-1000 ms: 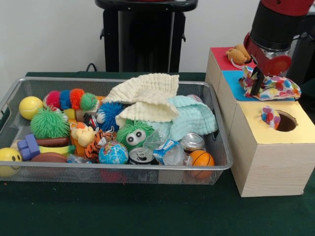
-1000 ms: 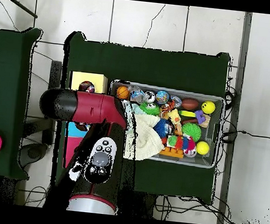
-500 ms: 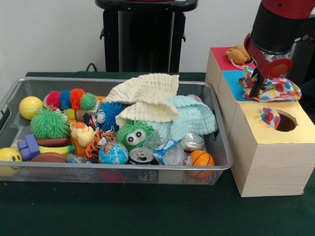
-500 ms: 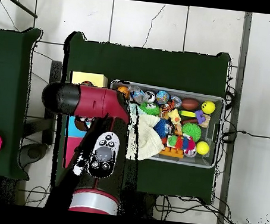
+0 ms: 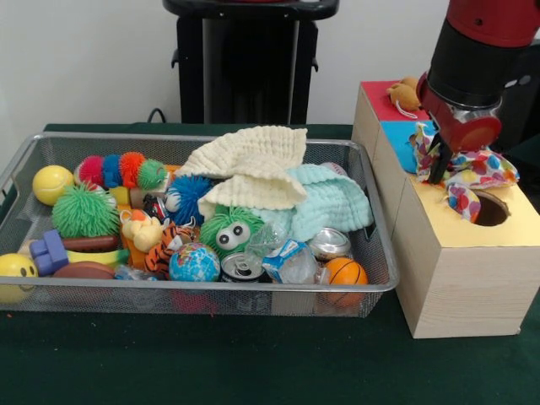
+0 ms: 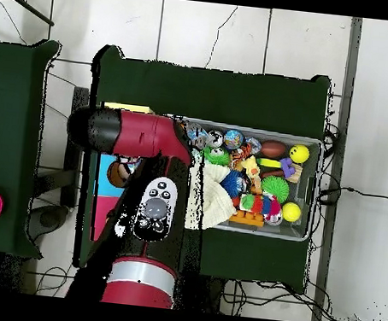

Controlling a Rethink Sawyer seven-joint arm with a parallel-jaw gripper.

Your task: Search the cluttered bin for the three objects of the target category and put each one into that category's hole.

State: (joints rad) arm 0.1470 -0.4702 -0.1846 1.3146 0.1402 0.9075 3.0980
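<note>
My gripper is shut on a polka-dot cloth, which hangs just behind the round hole in the yellow-topped wooden box. A second polka-dot scrap sticks out at the hole's left edge. In the wire bin a cream knitted cloth lies over a mint cloth. In the overhead view the arm covers the boxes and hides the gripper.
A brown plush toy sits on the red box top, with a blue-topped box between it and the yellow one. The bin holds balls, fuzzy toys, cans, a globe ball and an orange ball.
The gripper has carried the polka-dot cloth from over the blue box toward the yellow box's hole, and the cloth's edge now reaches the hole's rim.
</note>
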